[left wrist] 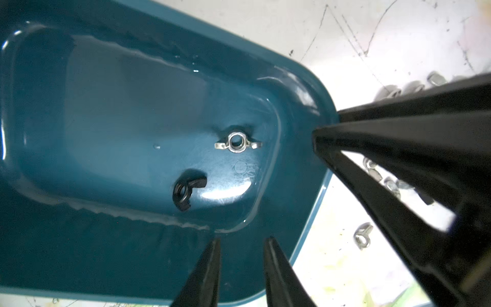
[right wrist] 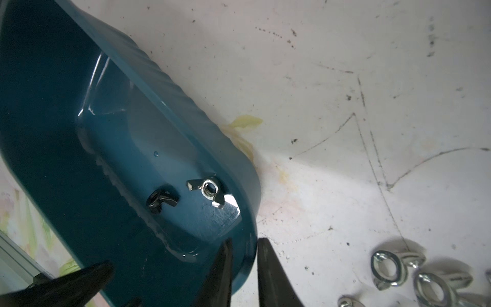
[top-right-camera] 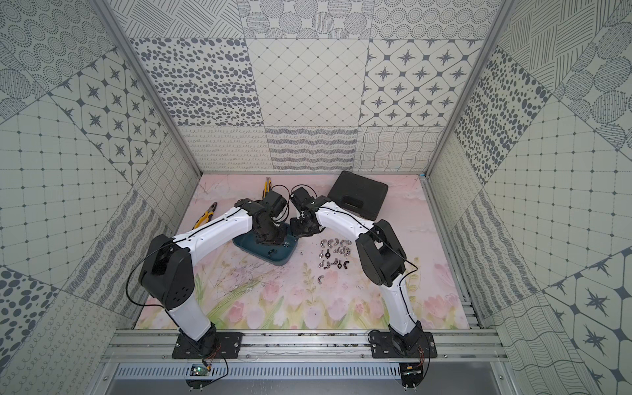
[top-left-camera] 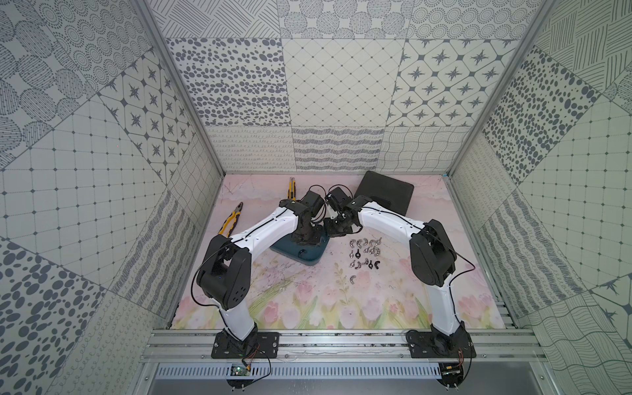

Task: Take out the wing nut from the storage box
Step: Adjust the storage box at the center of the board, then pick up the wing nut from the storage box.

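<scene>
1. Your left pincer (left wrist: pixel 241 242) hangs over the storage box (left wrist: pixel 119 106), its jaws a narrow gap apart and empty.
2. Just ahead of its tips a black wing nut (left wrist: pixel 187 190) lies on the box floor. A silver wing nut (left wrist: pixel 237 143) sits a little beyond, apart from it.
3. Further out, your right pincer (right wrist: pixel 243 242) is opening around the box's end wall, with one finger inside and one outside.
4. That narrow gap may not span the wings, so a tip could flick the nut across the glossy floor. Pressing down could also twist the box between the right jaws.
5. Beyond the right pincer, loose wing nuts (top-left-camera: pixel 364 254) lie on the bench (top-left-camera: pixel 307 301). A careless drop could scatter them.
</scene>
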`<action>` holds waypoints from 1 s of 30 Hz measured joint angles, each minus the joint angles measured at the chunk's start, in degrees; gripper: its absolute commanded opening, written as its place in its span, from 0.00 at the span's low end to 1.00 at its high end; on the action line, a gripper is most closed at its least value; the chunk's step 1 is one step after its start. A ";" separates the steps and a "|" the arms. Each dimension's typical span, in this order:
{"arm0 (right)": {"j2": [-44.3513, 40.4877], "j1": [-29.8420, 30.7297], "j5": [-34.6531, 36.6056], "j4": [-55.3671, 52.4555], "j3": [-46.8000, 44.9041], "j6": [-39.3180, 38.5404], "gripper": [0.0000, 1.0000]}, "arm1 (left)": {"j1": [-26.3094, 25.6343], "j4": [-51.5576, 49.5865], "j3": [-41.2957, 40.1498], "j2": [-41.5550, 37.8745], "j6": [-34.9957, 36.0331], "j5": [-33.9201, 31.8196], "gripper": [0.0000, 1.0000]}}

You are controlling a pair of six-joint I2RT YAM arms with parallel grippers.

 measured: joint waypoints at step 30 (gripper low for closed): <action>-8.20 -5.25 -0.22 3.06 -4.70 -0.98 0.53 | -0.02 11.61 -7.13 2.67 -37.05 -5.77 0.40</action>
